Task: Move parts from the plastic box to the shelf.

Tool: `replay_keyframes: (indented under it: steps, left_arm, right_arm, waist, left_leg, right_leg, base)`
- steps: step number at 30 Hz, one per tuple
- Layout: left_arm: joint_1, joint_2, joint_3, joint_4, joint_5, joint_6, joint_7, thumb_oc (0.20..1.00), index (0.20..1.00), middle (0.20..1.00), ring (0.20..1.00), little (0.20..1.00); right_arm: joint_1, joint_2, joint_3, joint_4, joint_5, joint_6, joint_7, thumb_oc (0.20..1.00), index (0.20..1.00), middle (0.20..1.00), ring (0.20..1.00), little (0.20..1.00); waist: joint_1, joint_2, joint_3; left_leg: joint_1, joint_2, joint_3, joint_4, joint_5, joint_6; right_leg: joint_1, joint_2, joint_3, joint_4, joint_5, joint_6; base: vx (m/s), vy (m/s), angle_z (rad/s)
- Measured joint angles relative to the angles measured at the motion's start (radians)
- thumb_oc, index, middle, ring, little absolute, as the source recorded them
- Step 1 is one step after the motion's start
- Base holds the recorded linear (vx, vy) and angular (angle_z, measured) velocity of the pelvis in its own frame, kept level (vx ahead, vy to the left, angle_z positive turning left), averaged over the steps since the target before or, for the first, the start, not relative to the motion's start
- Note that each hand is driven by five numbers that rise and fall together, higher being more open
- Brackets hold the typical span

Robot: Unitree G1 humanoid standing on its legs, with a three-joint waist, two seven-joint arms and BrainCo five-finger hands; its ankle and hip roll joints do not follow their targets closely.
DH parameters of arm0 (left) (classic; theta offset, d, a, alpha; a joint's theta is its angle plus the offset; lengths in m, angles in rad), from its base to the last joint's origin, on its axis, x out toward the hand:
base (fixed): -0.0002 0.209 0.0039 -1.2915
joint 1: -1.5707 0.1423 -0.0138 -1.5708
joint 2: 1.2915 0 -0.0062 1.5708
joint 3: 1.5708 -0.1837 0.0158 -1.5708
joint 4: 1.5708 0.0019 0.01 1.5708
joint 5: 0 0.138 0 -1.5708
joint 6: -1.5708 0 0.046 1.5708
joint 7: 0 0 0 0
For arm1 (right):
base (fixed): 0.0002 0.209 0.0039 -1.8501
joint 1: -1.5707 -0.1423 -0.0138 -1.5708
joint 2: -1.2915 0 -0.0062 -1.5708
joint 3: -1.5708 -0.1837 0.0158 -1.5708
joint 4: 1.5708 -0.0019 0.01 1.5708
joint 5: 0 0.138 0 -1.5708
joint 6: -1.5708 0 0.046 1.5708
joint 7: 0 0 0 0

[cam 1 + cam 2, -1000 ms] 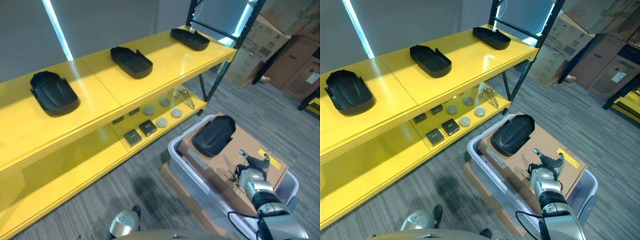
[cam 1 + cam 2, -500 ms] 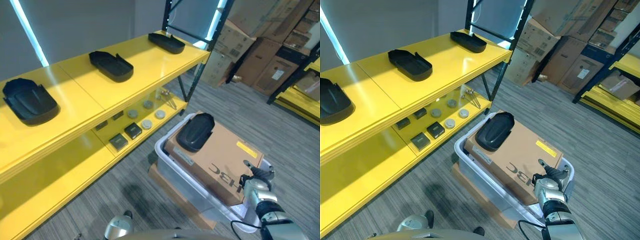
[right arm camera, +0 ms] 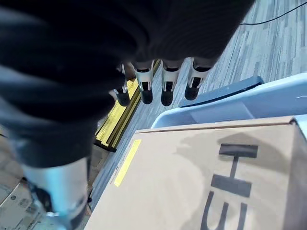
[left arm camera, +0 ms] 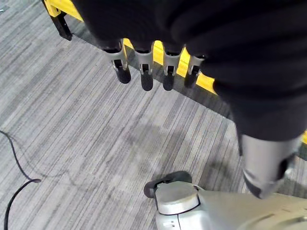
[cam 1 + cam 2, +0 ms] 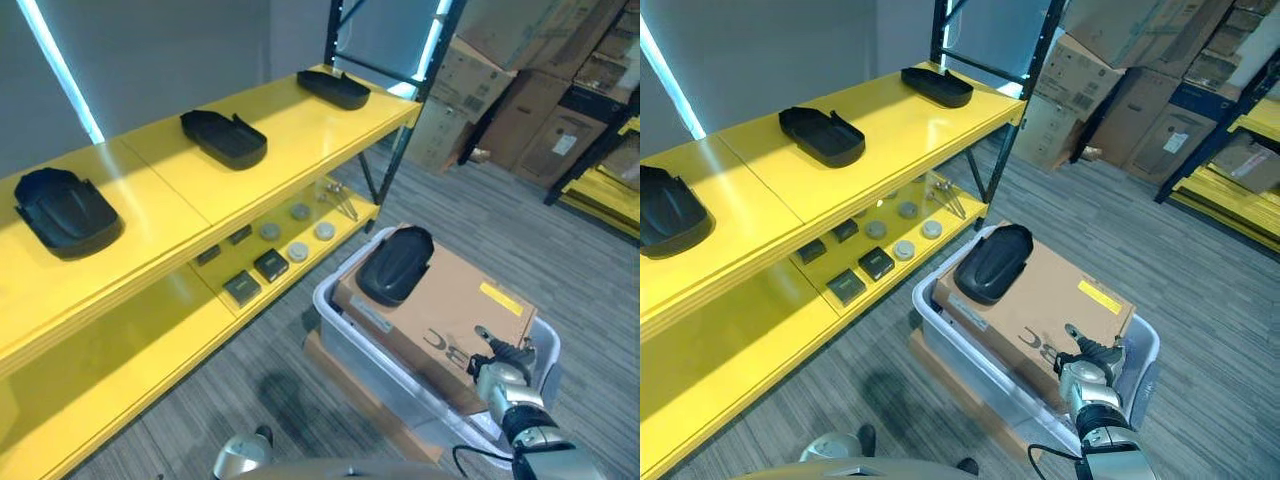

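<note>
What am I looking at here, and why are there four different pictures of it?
You are seeing through a two-legged robot's own cameras. Two pictures come from the eyes in its head, looking down; the other two come from cameras on its wrists, looking along its fingers.

Its job is to move parts from the plastic box to the yellow shelf. Three black parts already lie on the top shelf, with small items on the level below. One more black part rests on a cardboard box that sits in the plastic box.

The right hand hovers at the near end of the cardboard box, fingers straight, holding nothing. The left hand hangs open over the carpet, also holding nothing.
</note>
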Motion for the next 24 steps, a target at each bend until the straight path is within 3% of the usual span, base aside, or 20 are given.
replay_keyframes:
  steps: [9, 18, 24]
  left_arm:
    - [-0.035, 0.008, -0.024, -0.001, 0.000, 0.012, -0.003, 1.000, 1.000, 1.000, 1.000, 1.000]
    - [-0.036, 0.008, -0.030, -0.001, 0.000, 0.022, -0.002, 1.000, 1.000, 1.000, 1.000, 1.000]
    - [-0.032, 0.008, -0.032, -0.001, -0.003, 0.033, -0.001, 1.000, 1.000, 1.000, 1.000, 1.000]
  right_arm:
    - [0.064, -0.003, -0.045, -0.008, 0.000, 0.001, 0.004, 1.000, 1.000, 1.000, 1.000, 1.000]
    - [0.064, -0.003, -0.045, -0.013, -0.001, -0.002, 0.007, 1.000, 1.000, 1.000, 1.000, 1.000]
    - [0.023, -0.009, -0.040, -0.032, -0.007, -0.007, 0.025, 1.000, 1.000, 1.000, 1.000, 1.000]
  waist:
    - [-0.049, -0.034, -0.005]
    - [-0.043, -0.014, -0.008]
    - [-0.014, 0.009, 0.002]
  left_leg:
    - [0.030, 0.024, 0.054, -0.032, 0.008, -0.015]
    - [0.031, 0.025, 0.054, -0.035, 0.008, -0.015]
    - [0.036, 0.023, 0.050, -0.051, 0.016, -0.015]
  right_leg:
    - [-0.016, 0.025, 0.048, 0.000, -0.002, -0.010]
    - [-0.015, 0.028, 0.048, 0.000, 0.003, -0.009]
    - [-0.016, 0.028, 0.045, 0.000, 0.002, -0.010]
  base:
    - [0.00, -0.051, -0.21]
    - [0.00, 0.000, 0.00]
    - [0.00, 0.000, 0.00]
